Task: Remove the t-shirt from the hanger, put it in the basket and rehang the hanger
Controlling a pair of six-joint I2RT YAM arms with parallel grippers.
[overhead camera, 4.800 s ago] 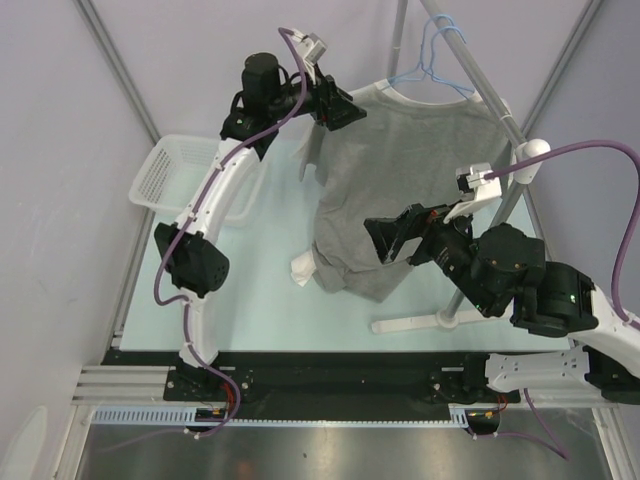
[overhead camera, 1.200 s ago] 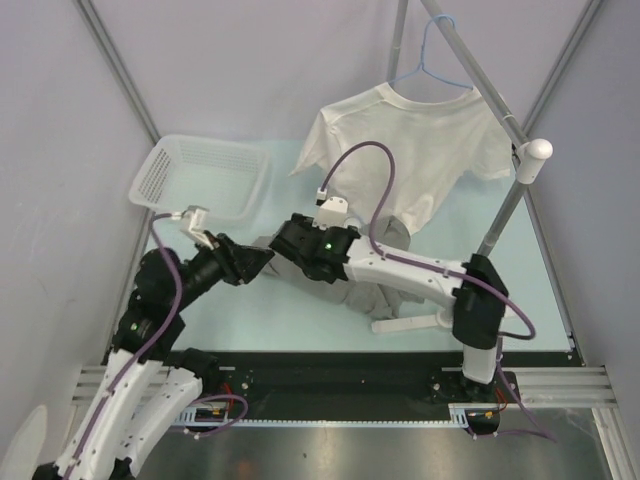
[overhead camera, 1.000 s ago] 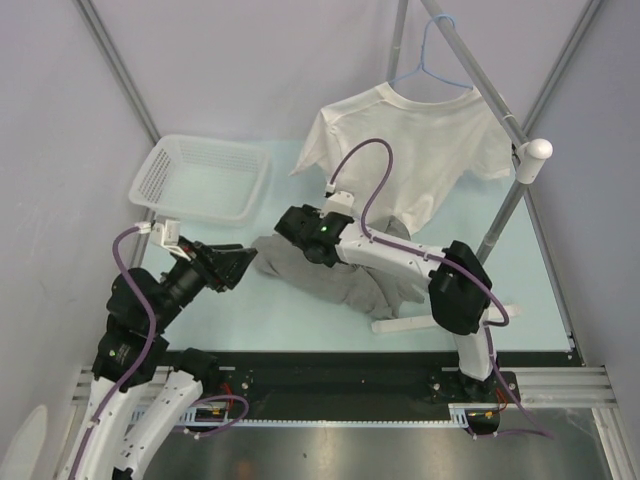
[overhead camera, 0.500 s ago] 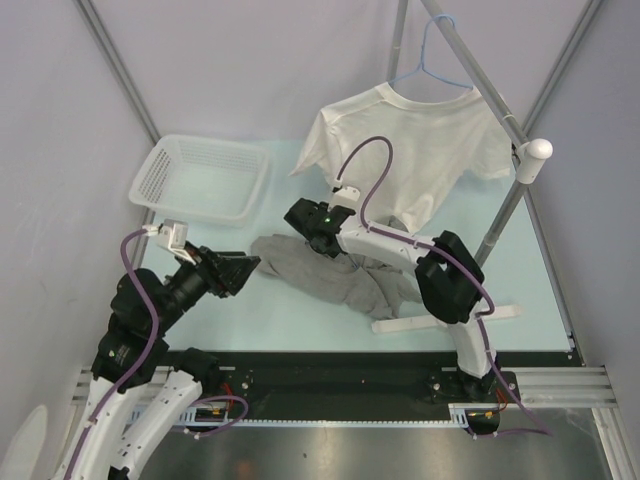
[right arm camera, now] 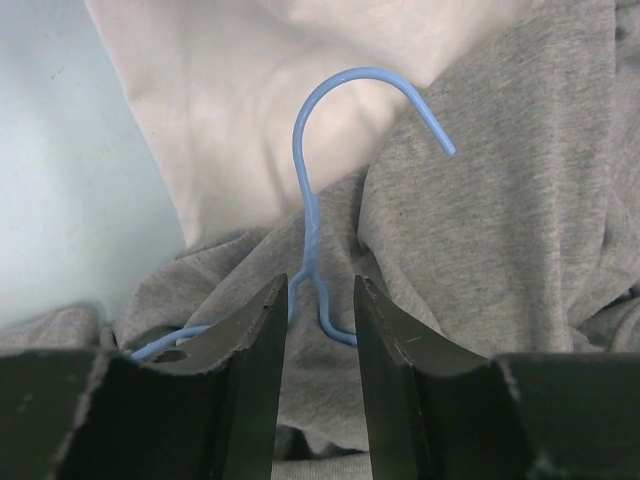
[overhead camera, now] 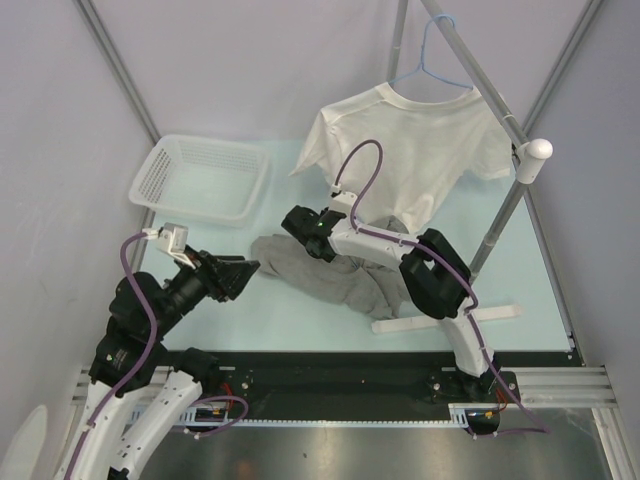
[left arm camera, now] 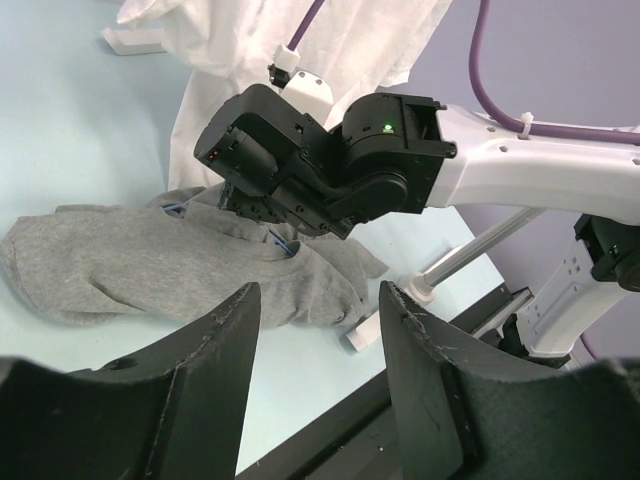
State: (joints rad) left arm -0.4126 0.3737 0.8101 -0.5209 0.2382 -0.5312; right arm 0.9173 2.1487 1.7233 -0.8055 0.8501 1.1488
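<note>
At the far-left corner of the pale green bench sits a white perforated plastic basket, probably waiting to take the garment once it is freed. Near the bench's front-left edge the left arm's fingers hover above the surface, spread about halfway with nothing between them. They point at the cloth as if ready to pull fabric while the other arm anchors the wire. The crumpled grey cotton t-shirt lies around the middle of the bench, not yet off its thin blue wire hanger, whose hook and twisted neck poke out of the collar. The right arm's fingers straddle that neck just below the hook with a narrow gap; whether they already pinch the wire I cannot tell. A hold there would pin the hanger so the shirt can slide off. Toward the far-right edge a white t-shirt hangs on a second blue hanger from the slanted metal rail, out of the way.
</note>
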